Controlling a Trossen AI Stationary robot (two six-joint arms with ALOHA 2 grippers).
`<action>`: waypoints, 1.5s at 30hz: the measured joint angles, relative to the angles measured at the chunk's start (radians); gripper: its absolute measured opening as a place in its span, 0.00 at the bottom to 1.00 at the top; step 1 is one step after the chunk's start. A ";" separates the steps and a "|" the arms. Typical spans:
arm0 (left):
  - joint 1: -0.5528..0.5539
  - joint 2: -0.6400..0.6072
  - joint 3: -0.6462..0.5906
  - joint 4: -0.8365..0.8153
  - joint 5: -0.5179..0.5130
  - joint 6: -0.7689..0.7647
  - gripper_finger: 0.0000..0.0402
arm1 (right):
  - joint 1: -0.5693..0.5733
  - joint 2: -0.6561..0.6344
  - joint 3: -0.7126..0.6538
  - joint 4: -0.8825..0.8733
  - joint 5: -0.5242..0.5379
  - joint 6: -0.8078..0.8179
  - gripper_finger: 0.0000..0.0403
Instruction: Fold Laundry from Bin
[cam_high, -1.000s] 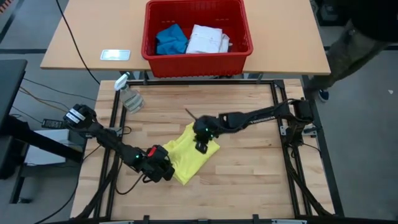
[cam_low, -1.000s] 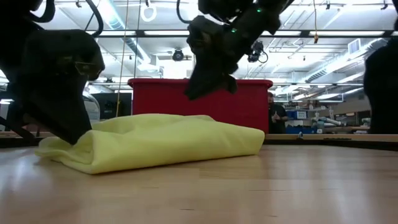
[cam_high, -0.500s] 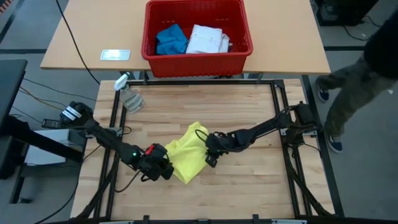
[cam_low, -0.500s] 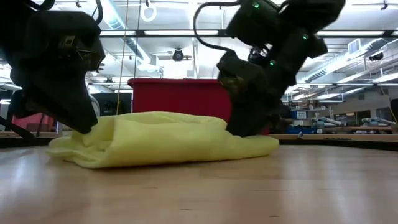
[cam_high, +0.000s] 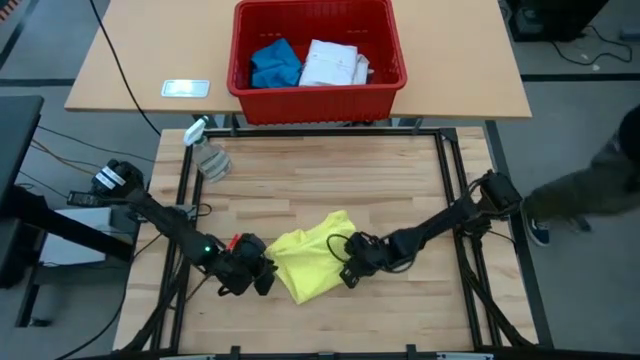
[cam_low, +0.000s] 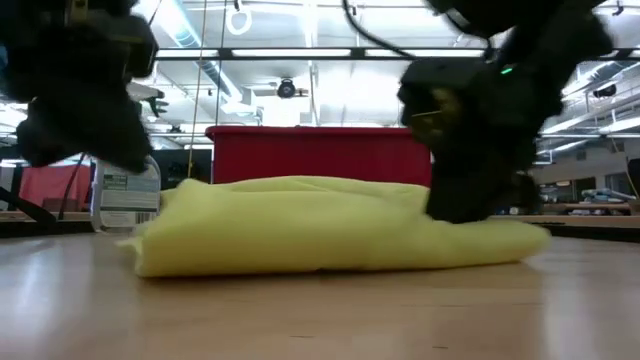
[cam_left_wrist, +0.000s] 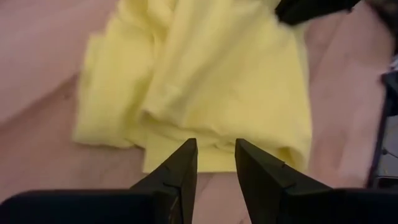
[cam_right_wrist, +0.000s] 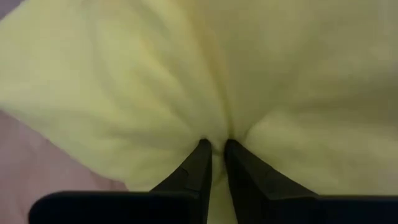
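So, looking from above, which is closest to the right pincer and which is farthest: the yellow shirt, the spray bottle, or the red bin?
1. Yellow T-shirt: pinched in the right pincer.
2. Spray bottle: far-left of the wooden table.
3. Red bin: on the far tan table.

No readable text anywhere. Spray bottle (cam_low: 124, 195) at approx 9 o'clock in low view has a label w/ print, too small to make out.

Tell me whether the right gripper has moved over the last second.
Yes. In the high view the right gripper has drawn away from the red bin, toward the table's near edge, and now pinches the yellow T-shirt.
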 joint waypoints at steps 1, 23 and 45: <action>0.000 -0.014 0.000 0.001 -0.011 0.017 0.28 | 0.017 -0.008 -0.001 -0.018 0.010 0.027 0.15; 0.044 -0.120 0.000 0.089 -0.025 0.164 0.28 | 0.125 -0.227 -0.002 -0.122 0.214 0.151 0.14; 0.174 0.178 0.002 0.605 0.113 0.279 0.28 | -0.171 -0.239 0.000 -0.178 -0.009 -0.288 0.14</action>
